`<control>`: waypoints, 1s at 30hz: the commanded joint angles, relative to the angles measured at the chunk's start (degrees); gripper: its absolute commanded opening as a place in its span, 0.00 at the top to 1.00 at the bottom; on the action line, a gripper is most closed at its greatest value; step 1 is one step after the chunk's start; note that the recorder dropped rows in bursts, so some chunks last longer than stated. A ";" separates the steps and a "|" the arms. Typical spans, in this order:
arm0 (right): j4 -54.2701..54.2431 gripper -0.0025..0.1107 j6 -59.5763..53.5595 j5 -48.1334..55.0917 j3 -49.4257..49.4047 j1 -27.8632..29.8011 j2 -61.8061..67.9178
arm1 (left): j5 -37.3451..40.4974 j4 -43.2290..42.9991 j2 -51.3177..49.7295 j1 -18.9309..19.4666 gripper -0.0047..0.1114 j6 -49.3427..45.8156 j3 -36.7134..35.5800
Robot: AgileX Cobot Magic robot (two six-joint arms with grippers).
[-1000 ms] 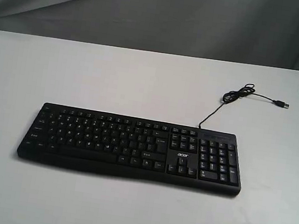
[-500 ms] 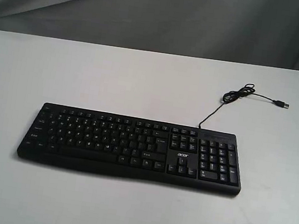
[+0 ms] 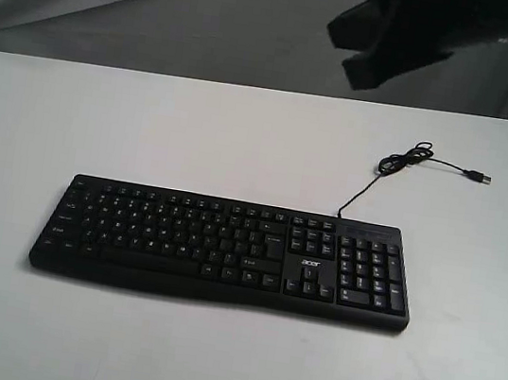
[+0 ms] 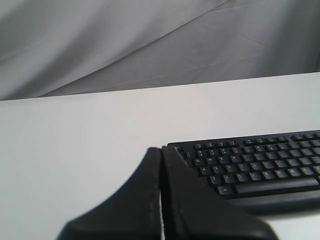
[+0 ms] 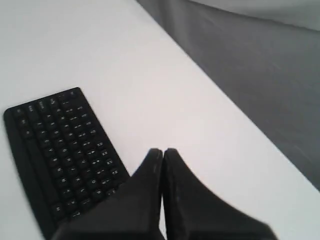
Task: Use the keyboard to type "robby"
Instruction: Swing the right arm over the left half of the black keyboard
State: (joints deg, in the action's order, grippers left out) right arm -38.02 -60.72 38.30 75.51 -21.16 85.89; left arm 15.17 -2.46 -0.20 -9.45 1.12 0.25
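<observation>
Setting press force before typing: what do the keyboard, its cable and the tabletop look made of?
The keyboard looks like matte black plastic: dull moulded keys, white printed legends. Its cable seems rubber-sheathed wire, thin and loosely curled. The tabletop looks smooth matte white, perhaps laminate; I cannot tell.

Keyboard (image 3: 224,251) flat on table (image 3: 209,365) centre, cable (image 3: 404,160) behind its right end

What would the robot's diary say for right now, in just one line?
stage: before typing | left pincer: shut, empty | right pincer: shut, empty | keyboard: flat on table, untouched | cable: unplugged
</observation>
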 commanded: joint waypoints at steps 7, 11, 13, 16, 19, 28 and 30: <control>-18.22 0.98 -18.62 5.72 0.34 -1.39 10.79 | -0.31 -0.27 0.20 -0.36 0.96 0.16 -0.25; -18.04 0.98 -21.46 5.74 1.28 -6.08 14.67 | -0.31 -0.27 0.20 -0.36 0.96 0.16 -0.25; -17.52 0.98 -21.46 5.74 3.67 -8.69 17.58 | -0.31 -0.27 0.20 -0.36 0.96 0.16 -0.25; -17.40 0.98 -21.16 4.90 6.90 -11.42 21.24 | -0.31 -0.27 0.20 -0.36 0.96 0.16 -0.25; -16.13 0.98 -19.00 4.31 10.76 -13.53 25.50 | -0.31 -0.27 0.20 -0.36 0.96 0.16 -0.25; -7.59 0.98 -10.29 2.55 22.31 -17.07 38.04 | -0.31 -0.27 0.20 -0.36 0.96 0.16 -0.25; -7.75 0.98 -9.88 2.96 24.52 -17.07 40.26 | -0.31 -0.27 0.20 -0.36 0.96 0.16 -0.25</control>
State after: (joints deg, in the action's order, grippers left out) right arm -46.32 -71.90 41.33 97.14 -38.23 123.77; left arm 15.17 -2.46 -0.20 -9.45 1.12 0.25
